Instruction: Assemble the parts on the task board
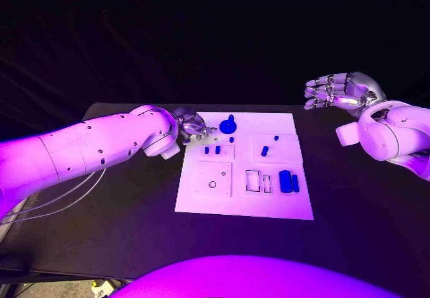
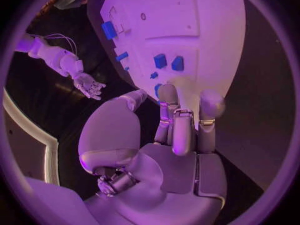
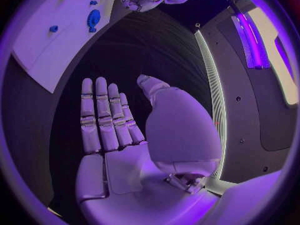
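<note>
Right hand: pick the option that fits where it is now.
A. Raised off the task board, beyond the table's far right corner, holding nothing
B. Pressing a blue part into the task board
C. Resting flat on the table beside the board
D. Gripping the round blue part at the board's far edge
A: the right hand is up beyond the table's far right corner, clear of the task board, its fingers straight and apart with nothing in them.
</note>
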Robot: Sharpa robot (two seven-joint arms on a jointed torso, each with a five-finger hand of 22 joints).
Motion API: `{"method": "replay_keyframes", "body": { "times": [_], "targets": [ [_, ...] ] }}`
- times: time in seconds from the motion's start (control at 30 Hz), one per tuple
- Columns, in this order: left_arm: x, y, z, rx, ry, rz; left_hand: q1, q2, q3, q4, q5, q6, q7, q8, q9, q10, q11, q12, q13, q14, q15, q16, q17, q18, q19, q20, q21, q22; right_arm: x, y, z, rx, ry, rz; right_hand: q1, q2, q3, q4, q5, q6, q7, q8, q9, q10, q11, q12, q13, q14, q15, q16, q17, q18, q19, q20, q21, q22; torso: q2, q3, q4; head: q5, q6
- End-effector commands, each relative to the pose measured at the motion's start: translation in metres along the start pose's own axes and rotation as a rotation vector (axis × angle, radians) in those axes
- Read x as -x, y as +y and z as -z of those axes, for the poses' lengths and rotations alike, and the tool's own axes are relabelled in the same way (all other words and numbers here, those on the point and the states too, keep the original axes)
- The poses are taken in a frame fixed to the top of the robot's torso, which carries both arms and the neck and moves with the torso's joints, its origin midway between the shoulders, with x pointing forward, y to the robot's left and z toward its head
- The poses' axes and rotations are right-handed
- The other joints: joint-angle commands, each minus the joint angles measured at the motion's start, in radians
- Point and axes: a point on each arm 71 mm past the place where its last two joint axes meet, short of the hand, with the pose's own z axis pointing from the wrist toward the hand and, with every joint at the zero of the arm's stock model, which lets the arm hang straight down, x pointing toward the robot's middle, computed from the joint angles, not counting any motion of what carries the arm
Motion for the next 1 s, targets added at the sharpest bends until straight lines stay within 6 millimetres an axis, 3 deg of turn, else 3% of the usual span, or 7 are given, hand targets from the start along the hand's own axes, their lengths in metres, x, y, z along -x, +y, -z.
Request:
{"method": "replay_keyframes", "body": {
  "times": [0.03,0.1,0.13,0.23,0.33,0.7,1.0],
  "targets": [
    [0.002,-0.012,0.0,-0.12,-0.035,0.014,0.102,-0.002,-0.013,-0.01,0.008,-0.095,0.045,-0.052,-0.031,-0.115,0.039,-0.051,-0.036,-0.094,0.031,-0.08,-0.128,0.038,-0.123,0.029,-0.154,-0.106,-0.001,0.0,0.0,0.004,0.003,-0.001,-0.008,0.016,0.022,0.006,0.018,0.01,0.033,-0.021,-0.009,0.015,-0.003,-0.012,-0.007,0.013,-0.005,-0.011,-0.007,0.027,0.018,0.001,-0.003,-0.006,0.0,-0.0002,-0.0018,-0.005,0.003],
    [0.002,-0.02,0.0,-0.195,-0.051,-0.007,0.167,-0.009,0.003,-0.031,0.01,-0.138,0.072,-0.087,-0.053,-0.171,0.064,-0.085,-0.059,-0.202,0.056,-0.164,-0.273,0.046,-0.181,0.048,-0.226,-0.158,-0.001,0.0,0.0,0.005,0.002,0.0,-0.007,0.016,0.023,0.006,0.018,0.01,0.033,-0.021,-0.009,0.014,-0.003,-0.012,-0.007,0.013,-0.005,-0.012,-0.007,0.027,0.018,0.001,-0.003,-0.006,0.0,-0.0007,-0.0014,-0.011,0.007],
    [0.001,-0.025,0.0,-0.238,-0.062,-0.03,0.218,-0.012,0.023,-0.052,0.01,-0.155,0.085,-0.106,-0.068,-0.21,0.079,-0.116,-0.082,-0.305,0.072,-0.241,-0.394,0.046,-0.209,0.062,-0.257,-0.174,-0.001,0.0,0.0,0.005,0.001,0.0,-0.005,0.016,0.023,0.004,0.018,0.01,0.033,-0.021,-0.01,0.014,-0.004,-0.013,-0.008,0.013,-0.005,-0.012,-0.007,0.027,0.018,0.001,-0.003,-0.007,0.0,-0.0009,-0.0009,-0.014,0.009],
    [-0.002,-0.039,0.0,-0.357,-0.097,-0.12,0.299,-0.031,0.066,-0.091,0.007,-0.205,0.092,-0.165,-0.11,-0.262,0.089,-0.19,-0.143,-0.346,0.081,-0.255,-0.444,0.056,-0.214,0.082,-0.286,-0.193,-0.001,0.0,0.0,0.006,0.0,0.003,-0.001,0.015,0.025,0.0,0.018,0.009,0.033,-0.022,-0.01,0.014,-0.004,-0.013,-0.01,0.013,-0.005,-0.013,-0.007,0.027,0.018,0.001,-0.003,-0.009,0.001,-0.0005,-0.0003,-0.019,0.014],
    [-0.006,-0.051,-0.003,-0.439,-0.124,-0.207,0.329,-0.045,0.09,-0.113,0.007,-0.199,0.09,-0.184,-0.132,-0.269,0.095,-0.245,-0.191,-0.41,0.086,-0.3,-0.525,0.057,-0.227,0.086,-0.302,-0.2,-0.001,0.0,0.0,0.009,0.001,0.007,0.011,0.012,0.03,-0.011,0.018,0.008,0.031,-0.024,-0.011,0.013,-0.005,-0.015,-0.015,0.013,-0.006,-0.016,-0.008,0.027,0.019,0.001,-0.003,-0.016,0.0,0.0003,-0.0004,-0.022,0.019],
    [-0.025,-0.065,-0.019,-0.521,-0.081,-0.473,0.332,-0.083,0.116,-0.159,-0.003,-0.13,0.063,-0.272,-0.201,-0.261,0.118,-0.389,-0.309,-0.419,0.104,-0.279,-0.582,0.057,-0.236,0.1,-0.292,-0.181,-0.003,0.002,0.0,0.029,0.014,0.053,0.061,-0.005,0.069,-0.061,0.006,0.015,0.023,-0.028,-0.016,0.018,-0.01,-0.023,-0.037,0.014,-0.009,-0.027,-0.013,0.027,0.022,-0.003,0.0,-0.038,0.001,0.0009,-0.0018,-0.028,0.028],
    [-0.036,-0.065,-0.033,-0.472,-0.017,-0.581,0.329,-0.083,0.092,-0.163,-0.005,-0.109,0.062,-0.307,-0.217,-0.265,0.124,-0.432,-0.337,-0.398,0.109,-0.241,-0.573,0.058,-0.227,0.106,-0.285,-0.176,-0.005,0.003,-0.001,0.035,0.018,0.062,0.062,-0.006,0.072,-0.063,0.005,0.015,0.023,-0.029,-0.016,0.018,-0.01,-0.024,-0.039,0.014,-0.009,-0.028,-0.013,0.027,0.022,-0.003,0.0,-0.039,0.002,0.0008,-0.0024,-0.032,0.029]
  ]
}}
